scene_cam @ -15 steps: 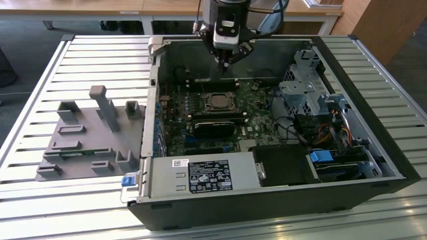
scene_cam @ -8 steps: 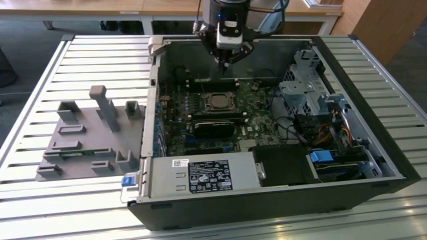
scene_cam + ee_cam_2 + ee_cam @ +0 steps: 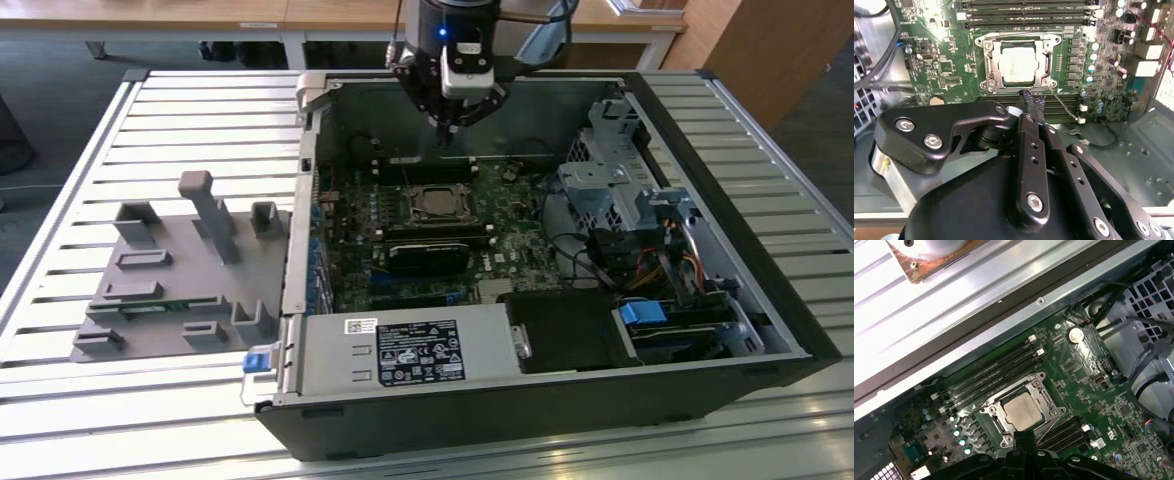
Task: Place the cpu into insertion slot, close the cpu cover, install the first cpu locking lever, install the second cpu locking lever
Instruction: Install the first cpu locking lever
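In the second wrist view the gripper's [image 3: 1027, 95] black linkage sits nearest the camera, and its two fingers run together to a single closed tip with nothing visible between them. That tip hangs just short of the edge of the insertion slot [image 3: 998, 71]. The cpu [image 3: 1019, 62] lies flat in the slot with its dull silver face up, and the cpu cover [image 3: 990, 59] frames it on all sides. Beyond the socket, long black memory slots [image 3: 1024, 7] cross the green motherboard [image 3: 939, 65]. The first wrist view sees the same chip [image 3: 1023, 411] from the opposite side, just past the fingertips [image 3: 1024, 436]. It adds a round coin cell [image 3: 1075, 334] on the board and, farther off, the pale metal case wall [image 3: 979, 315]. The exterior view takes in the whole open computer case [image 3: 534, 410] on a slatted metal table [image 3: 80, 420]. The labelled power supply [image 3: 407, 350] is at the near end and the socketed chip [image 3: 434, 203] is mid-board. The gripper [image 3: 450, 124] hangs over the far end of the board, just beyond the socket. A grey fixture block [image 3: 174, 270] stands outside the case on the exterior view's left
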Robot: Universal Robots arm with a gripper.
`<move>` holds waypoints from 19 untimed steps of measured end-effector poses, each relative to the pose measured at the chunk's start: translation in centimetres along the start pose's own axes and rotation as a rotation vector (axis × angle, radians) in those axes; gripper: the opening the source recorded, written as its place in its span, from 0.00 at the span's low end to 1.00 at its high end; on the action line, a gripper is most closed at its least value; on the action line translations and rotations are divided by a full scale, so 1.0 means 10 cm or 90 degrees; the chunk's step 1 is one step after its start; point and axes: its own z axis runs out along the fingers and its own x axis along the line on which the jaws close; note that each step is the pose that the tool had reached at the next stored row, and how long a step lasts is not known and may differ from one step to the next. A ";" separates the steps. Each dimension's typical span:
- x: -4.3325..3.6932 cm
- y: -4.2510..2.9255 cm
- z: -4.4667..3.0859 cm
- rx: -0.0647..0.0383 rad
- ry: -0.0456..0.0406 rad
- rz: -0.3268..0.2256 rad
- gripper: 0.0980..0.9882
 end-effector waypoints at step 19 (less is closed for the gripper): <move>0.001 0.000 0.000 0.001 0.0019 -0.169 0.01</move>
